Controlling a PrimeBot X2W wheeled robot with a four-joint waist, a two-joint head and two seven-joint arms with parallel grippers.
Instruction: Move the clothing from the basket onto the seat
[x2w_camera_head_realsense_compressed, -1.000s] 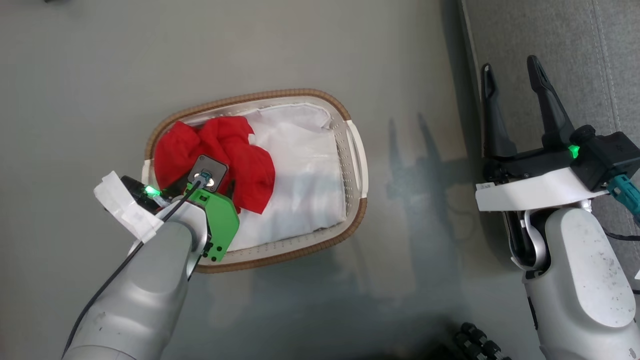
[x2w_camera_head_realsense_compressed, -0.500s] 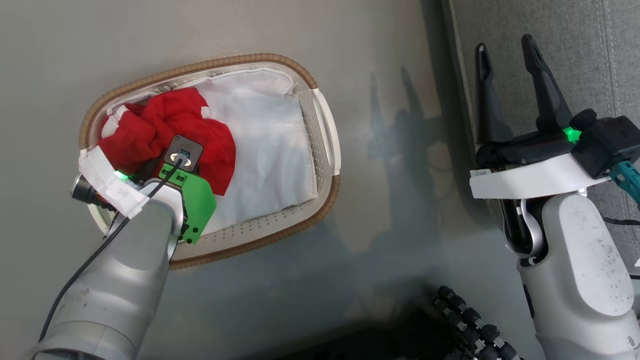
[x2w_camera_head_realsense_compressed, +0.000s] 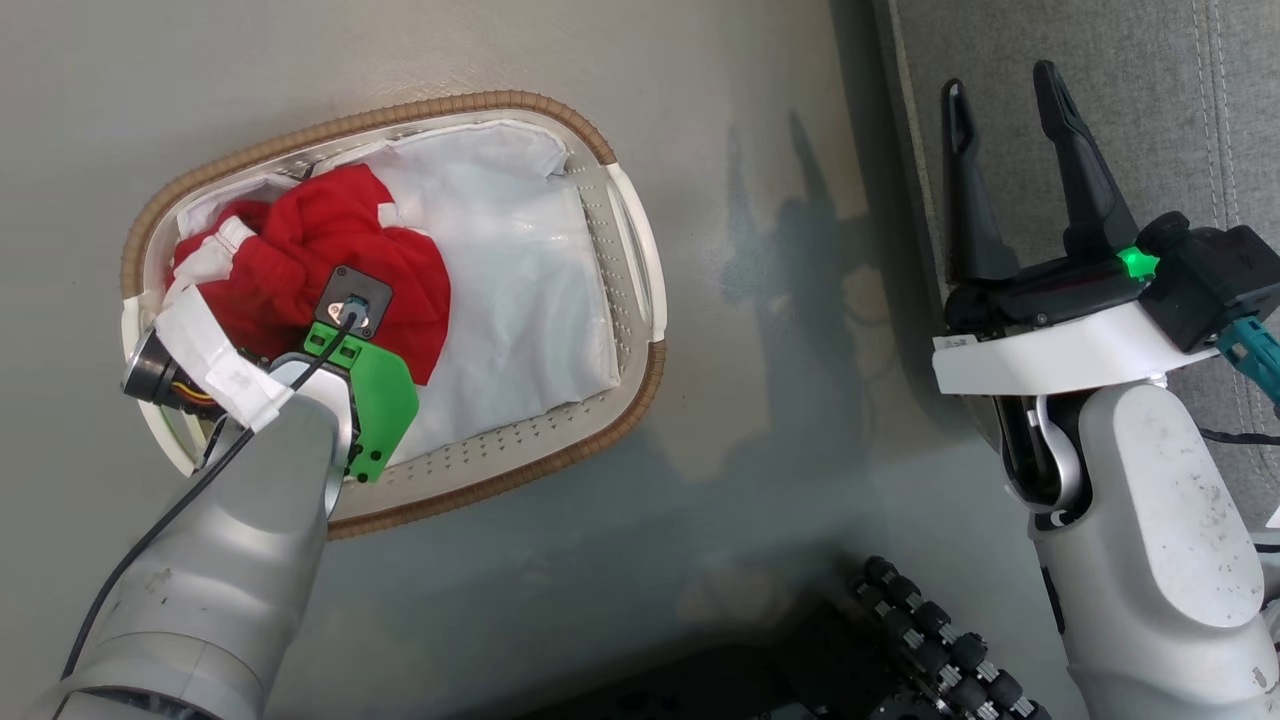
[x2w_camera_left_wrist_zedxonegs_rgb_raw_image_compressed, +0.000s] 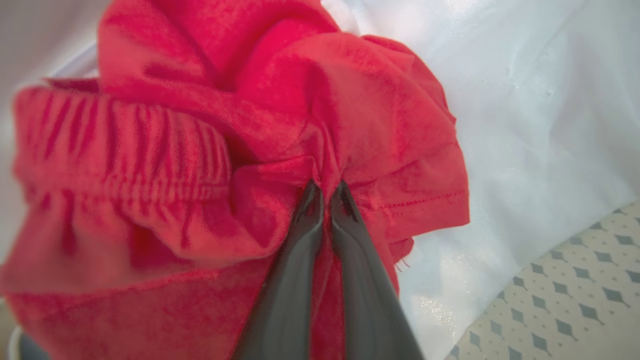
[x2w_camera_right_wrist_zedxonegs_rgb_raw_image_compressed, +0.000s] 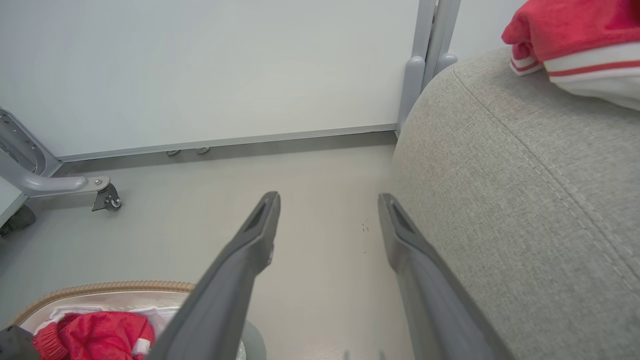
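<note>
Fingers of the left gripper (x2w_camera_left_wrist_zedxonegs_rgb_raw_image_compressed: 325, 192) are pinched tight on a fold of the red garment (x2w_camera_head_realsense_compressed: 300, 250), which lies in the basket's (x2w_camera_head_realsense_compressed: 400, 108) left end on a white sheet (x2w_camera_head_realsense_compressed: 520, 260). Right of the basket, the right gripper (x2w_camera_head_realsense_compressed: 1000, 85) hangs wide open and empty by the seat (x2w_camera_head_realsense_compressed: 1180, 100), where a jersey (x2w_camera_right_wrist_zedxonegs_rgb_raw_image_compressed: 575, 30) lies.

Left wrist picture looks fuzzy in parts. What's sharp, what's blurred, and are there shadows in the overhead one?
Left wrist view: the red garment is crisp where the left gripper pinches it, while its gathered band toward the left goes out of focus. Head view: the right gripper throws a soft forked shadow on the floor.
</note>
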